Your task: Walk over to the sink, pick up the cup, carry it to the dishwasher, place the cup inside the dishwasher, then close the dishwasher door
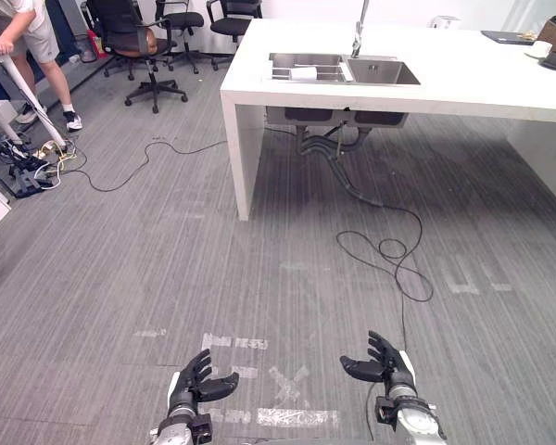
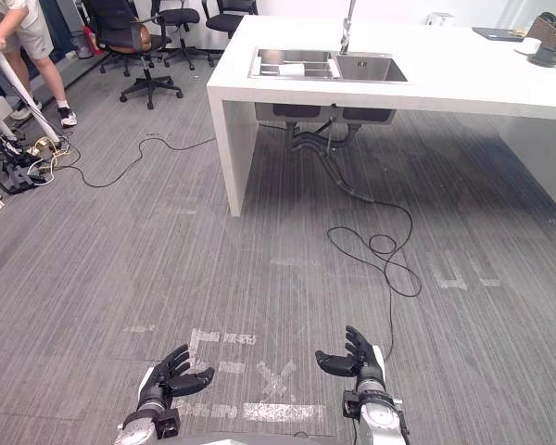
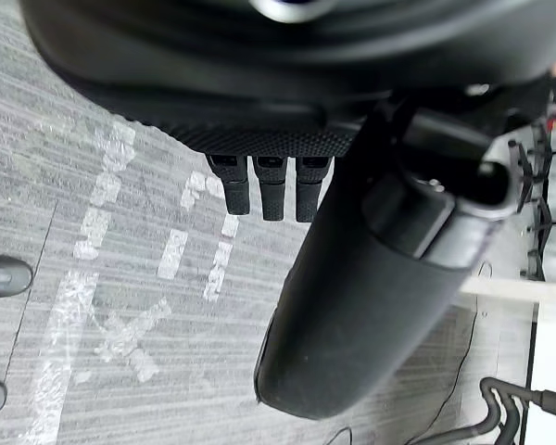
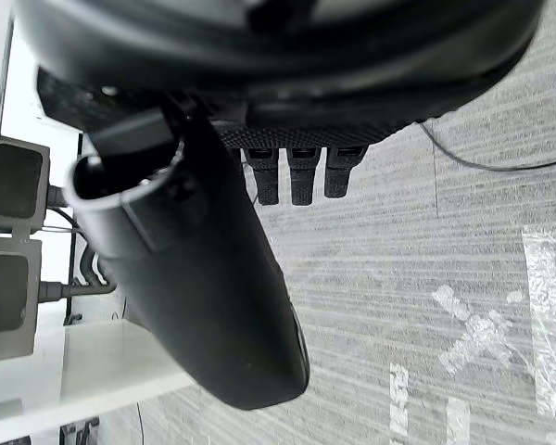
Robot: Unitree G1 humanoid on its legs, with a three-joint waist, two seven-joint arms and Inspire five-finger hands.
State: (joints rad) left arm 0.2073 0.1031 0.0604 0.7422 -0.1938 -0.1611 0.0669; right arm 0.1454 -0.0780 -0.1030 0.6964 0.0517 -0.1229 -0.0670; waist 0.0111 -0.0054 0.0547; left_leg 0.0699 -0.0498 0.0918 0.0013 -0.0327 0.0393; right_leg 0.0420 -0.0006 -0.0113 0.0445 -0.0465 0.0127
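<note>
Left eye view: both hands are held low over the grey floor, well apart from the counter. The left hand (image 1: 196,382) and the right hand (image 1: 382,363) have their fingers loosely spread and thumbs out, holding nothing. White tape marks (image 1: 292,382) lie on the floor between them.

Ahead stands a white counter (image 1: 463,83) with a steel sink (image 1: 385,72) of two basins and a tap (image 1: 360,32) behind it. The cup (image 1: 303,71), small and white, is in the left basin. Grey pipes (image 1: 329,148) hang beneath the sink.

Off to the left stand black office chairs (image 1: 134,42), and a person (image 1: 32,32) is by a white stand. A thin cord (image 1: 134,171) trails across the floor toward the counter's leg.
</note>
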